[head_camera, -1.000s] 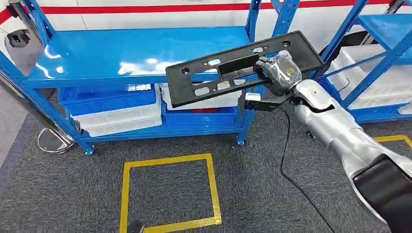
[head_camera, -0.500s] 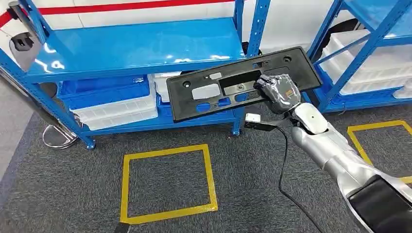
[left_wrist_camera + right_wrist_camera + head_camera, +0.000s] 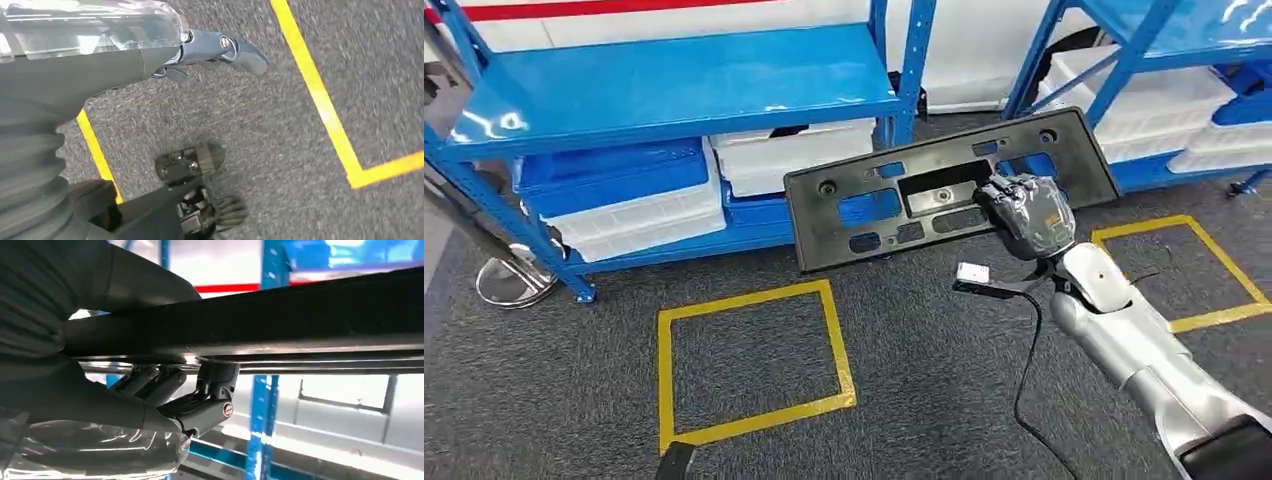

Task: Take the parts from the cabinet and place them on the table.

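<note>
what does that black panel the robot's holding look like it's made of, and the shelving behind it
Black panel: probably moulded plastic, matte, with cut-out slots and holes, held by the right hand. Shelving: looks like painted steel, glossy blue, with light glare on the deck and perforated uprights.

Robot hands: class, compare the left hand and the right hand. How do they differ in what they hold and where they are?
The right hand grips the black plastic panel, fingers curled under its edge; the left hand holds nothing. The right hand is raised in front of the blue shelving; the left hand hangs over the grey carpet near yellow floor tape. Both wear a clear plastic cover.
</note>
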Tool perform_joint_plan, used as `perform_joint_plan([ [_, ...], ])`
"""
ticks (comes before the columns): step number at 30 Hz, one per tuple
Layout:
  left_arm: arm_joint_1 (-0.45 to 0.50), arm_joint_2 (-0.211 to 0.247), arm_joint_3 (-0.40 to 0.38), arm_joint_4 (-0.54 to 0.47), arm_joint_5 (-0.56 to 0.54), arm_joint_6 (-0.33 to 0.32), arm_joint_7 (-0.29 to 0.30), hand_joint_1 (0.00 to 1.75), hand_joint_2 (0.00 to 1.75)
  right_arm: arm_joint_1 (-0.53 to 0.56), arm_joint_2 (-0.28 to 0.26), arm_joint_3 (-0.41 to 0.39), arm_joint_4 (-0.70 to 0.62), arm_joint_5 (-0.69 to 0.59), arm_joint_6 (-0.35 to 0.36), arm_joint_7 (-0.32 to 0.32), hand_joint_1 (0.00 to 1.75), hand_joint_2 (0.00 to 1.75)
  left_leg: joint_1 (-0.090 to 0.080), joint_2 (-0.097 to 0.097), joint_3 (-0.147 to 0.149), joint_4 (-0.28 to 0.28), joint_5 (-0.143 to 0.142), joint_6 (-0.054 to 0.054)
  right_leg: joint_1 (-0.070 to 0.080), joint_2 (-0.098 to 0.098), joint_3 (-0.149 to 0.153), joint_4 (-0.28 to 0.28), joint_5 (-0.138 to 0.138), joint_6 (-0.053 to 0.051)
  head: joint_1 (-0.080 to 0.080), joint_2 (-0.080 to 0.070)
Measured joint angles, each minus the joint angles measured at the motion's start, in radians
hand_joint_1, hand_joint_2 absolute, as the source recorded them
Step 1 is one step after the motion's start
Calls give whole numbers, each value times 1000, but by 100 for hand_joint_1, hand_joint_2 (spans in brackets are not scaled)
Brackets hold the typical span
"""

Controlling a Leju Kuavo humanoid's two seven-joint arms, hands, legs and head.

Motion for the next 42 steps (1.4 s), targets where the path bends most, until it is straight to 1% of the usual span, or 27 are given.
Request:
perform_joint_plan([
  [1, -3, 0, 0, 0, 0, 0, 2, 0, 175, 2, -6, -2, -5, -10, 9, -8, 175, 175, 1, 12, -12, 7, 4, -3, -5, -4, 23, -14, 33, 5, 0, 0],
  [3, -9, 0, 0, 0, -2, 0, 6, 0, 175, 1, -11, -10, -16, -37, 27, -33, 175, 175, 4, 33, -37, 25, 9, -9, -11, -30, 123, -142, 89, 14, 0, 0],
  [4, -13, 2, 0, -1, -3, 0, 8, 0, 175, 0, -13, -17, -24, -47, 30, -38, 175, 175, -1, 44, -45, 39, 8, -16, -12, -80, 185, -236, 70, 19, 0, 0],
  [5, -15, 6, 0, -2, -3, 0, 8, 0, 175, -6, -12, -21, -29, -54, 34, -43, 175, 175, -5, 52, -54, 43, 10, -22, 8, -116, 213, -281, 39, 13, 0, 0],
  [6, -16, 5, 0, -2, -3, 0, 10, 0, 175, -5, -12, -23, -32, -59, 37, -45, 175, 175, -10, 63, -52, 43, 14, -29, 8, -101, 201, -277, 48, -9, -2, 0],
  [9, -16, 9, 0, -2, 3, -1, 7, 0, 175, -6, -9, -26, -30, -61, 58, -52, 175, 175, -8, 96, -55, 42, 24, -46, 10, -68, 185, -286, 60, -38, -2, 0],
  [10, -16, 11, 0, -2, 8, 0, 5, 0, 175, -9, -3, -26, -28, -58, 64, -53, 175, 175, -1, 55, -66, 62, 0, -53, 7, -60, 179, -287, 69, -49, -2, 0],
  [11, -13, 11, 0, -2, 10, 3, 0, 0, 175, -18, 4, -26, -26, -56, 70, -56, 175, 175, 1, 10, -80, 105, -45, -53, 6, -48, 170, -287, 76, -58, -2, 0],
  [12, -8, 12, 1, -2, 12, 4, -2, 0, 175, -27, 18, -26, -22, -55, 76, -60, 175, 175, 2, -18, -105, 178, -98, -54, 6, -36, 161, -287, 83, -65, -2, 0],
  [14, 3, 13, 2, -2, 13, 9, -5, 0, 175, -42, 39, -26, -16, -55, 84, -63, 175, 175, 0, -41, -154, 330, -172, -55, 13, -4, 143, -286, 98, -70, -2, 0],
  [15, 6, 14, 2, -2, 12, 10, -5, 0, 175, -47, 45, -25, -11, -55, 85, -69, 175, 175, -1, -41, -156, 355, -173, -52, 17, 12, 135, -286, 105, -69, -2, 0],
  [16, 9, 14, 2, -2, 10, 11, -1, 0, 175, -51, 48, -25, -9, -55, 86, -70, 175, 175, -2, -42, -137, 333, -154, -47, 20, 27, 128, -285, 111, -69, -2, 0],
  [18, 11, 14, 2, -2, 8, 13, 16, 0, 175, -61, 51, -25, -4, -58, 92, -70, 175, 175, -7, -56, -47, 183, -83, -29, 25, 54, 119, -284, 121, -67, -2, 0],
  [19, 12, 15, 2, -2, 5, 13, 20, 0, 175, -65, 51, -25, -3, -60, 92, -70, 175, 175, -9, -91, 9, 84, -56, -13, 26, 67, 116, -284, 126, -64, -2, 0],
  [20, 12, 24, 2, -2, -3, 13, 24, 0, 175, -67, 52, -25, -3, -65, 92, -70, 175, 175, -2, -140, 35, 51, -80, -2, 24, 70, 110, -286, 131, -59, -2, 0],
  [21, 16, 19, 1, -2, -11, 14, 25, 0, 175, -70, 51, -25, -3, -69, 91, -68, 175, 175, -5, -133, 33, 41, -63, -17, 18, 86, 108, -286, 137, -52, -2, 0],
  [24, 19, 19, -1, -2, -27, 15, 34, 0, 175, -47, 47, -28, -4, -75, 83, -62, 175, 175, -9, -108, 36, 23, -53, -12, 14, 111, 106, -298, 155, -27, -2, 0],
  [26, 16, 16, -2, -2, -33, 15, 35, 0, 175, -35, 38, -38, -7, -67, 75, -61, 175, 175, -3, -92, 38, 0, -33, -2, 18, 29, 85, -260, 114, -25, 0, 0],
  [27, 18, 16, -2, -2, -36, 15, 35, 0, 175, -37, 42, -38, -11, -65, 75, -56, 175, 175, -3, -84, 33, 0, -29, 0, 14, 9, 56, -193, 68, -20, -1, 0],
  [29, 25, 16, -5, -2, -38, 12, 35, 0, 175, -34, 48, -39, -12, -59, 76, -50, 175, 175, -3, -58, 27, 1, -27, 0, 8, -2, -3, -42, 2, -10, -1, 0],
  [30, 28, 16, -5, -2, -39, 12, 35, 0, 175, -33, 48, -39, -12, -55, 77, -50, 175, 175, -3, -48, 25, 3, -27, -1, 3, -4, -18, 4, -6, -5, -1, 0],
  [32, 30, 14, -6, -2, -40, 12, 35, 0, 175, -33, 48, -41, -12, -54, 79, -49, 175, 175, -1, -27, 22, 9, -28, -4, -5, -11, 31, -67, 43, 3, -1, 0],
  [34, 27, 14, -7, -2, -42, 11, 35, 0, 175, -40, 48, -51, -12, -55, 81, -48, 175, 175, 0, -6, 22, 19, -36, -14, -6, -45, 137, -246, 116, 5, -1, 0],
  [35, 24, 15, -7, -2, -43, 10, 36, 0, 175, -43, 48, -58, -12, -56, 82, -46, 175, 175, -5, 2, 19, 21, -39, -20, 6, -92, 151, -283, 92, 1, -1, 0],
  [36, 20, 14, -7, -2, -44, 10, 38, 0, 175, -48, 47, -62, -15, -56, 87, -42, 175, 175, -12, 12, 16, 30, -42, -25, 12, -77, 146, -288, 102, -17, -2, 0],
  [40, 11, 14, -8, -2, -52, 5, 53, 0, 175, -51, 25, -82, -27, -53, 136, -26, 175, 175, -10, 40, 13, 31, -51, -47, 8, -35, 135, -290, 111, -46, -2, 0],
  [42, 8, 14, -8, -2, -53, 3, 55, 0, 175, -63, 16, -96, -32, -53, 149, -24, 175, 175, -6, -13, -20, 115, -114, -50, 8, -19, 130, -291, 115, -56, -2, 0],
])
